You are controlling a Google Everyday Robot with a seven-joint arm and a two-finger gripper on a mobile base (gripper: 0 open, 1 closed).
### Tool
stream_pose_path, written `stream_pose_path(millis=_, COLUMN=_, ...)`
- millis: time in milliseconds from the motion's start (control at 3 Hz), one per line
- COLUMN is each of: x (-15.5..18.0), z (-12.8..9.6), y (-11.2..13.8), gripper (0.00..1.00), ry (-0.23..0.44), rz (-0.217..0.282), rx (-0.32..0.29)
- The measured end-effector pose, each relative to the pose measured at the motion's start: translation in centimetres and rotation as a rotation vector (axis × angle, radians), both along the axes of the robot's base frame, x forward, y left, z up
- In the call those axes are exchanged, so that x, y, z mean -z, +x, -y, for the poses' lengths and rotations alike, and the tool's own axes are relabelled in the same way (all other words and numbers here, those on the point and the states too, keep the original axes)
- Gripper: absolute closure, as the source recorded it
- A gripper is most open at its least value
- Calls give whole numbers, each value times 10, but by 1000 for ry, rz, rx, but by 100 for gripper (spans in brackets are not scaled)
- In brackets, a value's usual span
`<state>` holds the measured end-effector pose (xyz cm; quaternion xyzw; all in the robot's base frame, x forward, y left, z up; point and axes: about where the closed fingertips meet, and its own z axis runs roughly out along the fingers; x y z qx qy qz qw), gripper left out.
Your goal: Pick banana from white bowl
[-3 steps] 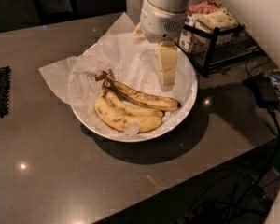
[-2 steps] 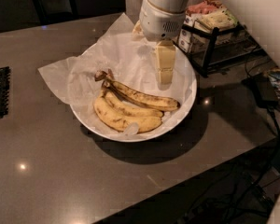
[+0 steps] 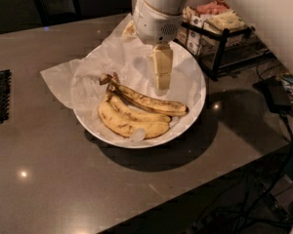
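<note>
- The white robot arm (image 3: pixel 158 9) hangs from above, and its cream tool (image 3: pixel 162 86) points straight down over the wide white ceramic bowl (image 3: pixel 200 99).
- The long, thin, brown-spotted yellow banana (image 3: pixel 151 102) lies in the bowl on two fatter yellow bananas (image 3: pixel 132 123), near the tool.
- The tool is apart.
- The arm's top is cut off.

1. I see the white bowl (image 3: pixel 202 89) sitting mid-table (image 3: pixel 49 179), lined with paper (image 3: pixel 61 79) that spills over its rim toward 9 o'clock.
2. Inside, the banana (image 3: pixel 151 103) runs from 10 toward 4 o'clock, resting on two other bananas (image 3: pixel 132 125) at 6 o'clock.
3. My gripper (image 3: pixel 162 84) hangs over the bowl's 1 o'clock part, just behind the banana.
4. A rack of packets (image 3: pixel 219 30) stands beyond the bowl at 2 o'clock.
</note>
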<state>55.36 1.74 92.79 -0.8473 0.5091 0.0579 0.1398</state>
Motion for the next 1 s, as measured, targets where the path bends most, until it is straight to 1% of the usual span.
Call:
stream_pose_path(millis=333, x=1, z=-23, y=-3, gripper=0, ry=37, rz=-8, rx=-85)
stream_pose_path(millis=667, x=1, z=-23, y=-3, gripper=0, ry=37, rz=-8, rx=-85)
stream_pose_path(millis=1000, x=3, z=-6, y=-17, gripper=0, ry=15, rz=-20, rx=-119)
